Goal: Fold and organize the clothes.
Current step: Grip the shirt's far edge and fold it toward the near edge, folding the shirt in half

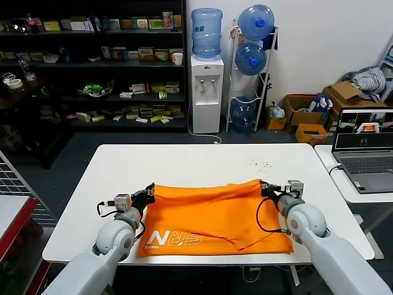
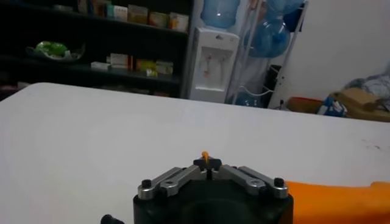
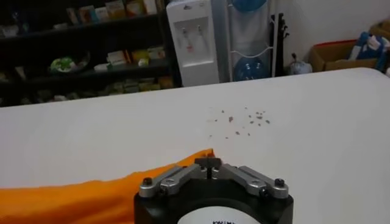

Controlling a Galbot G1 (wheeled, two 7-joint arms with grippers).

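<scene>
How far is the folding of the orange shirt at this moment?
Done: the orange T-shirt lies folded over once on the white table. In hand: the left gripper and right gripper each pinch a far corner of it, jaws shut. Left: more folds and tidy placing.

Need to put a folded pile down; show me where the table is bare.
Bare: the white table between the orange T-shirt and its far edge, apart from small specks. Crowded: near side, with the shirt and the left hand and right hand at its far corners.
</scene>
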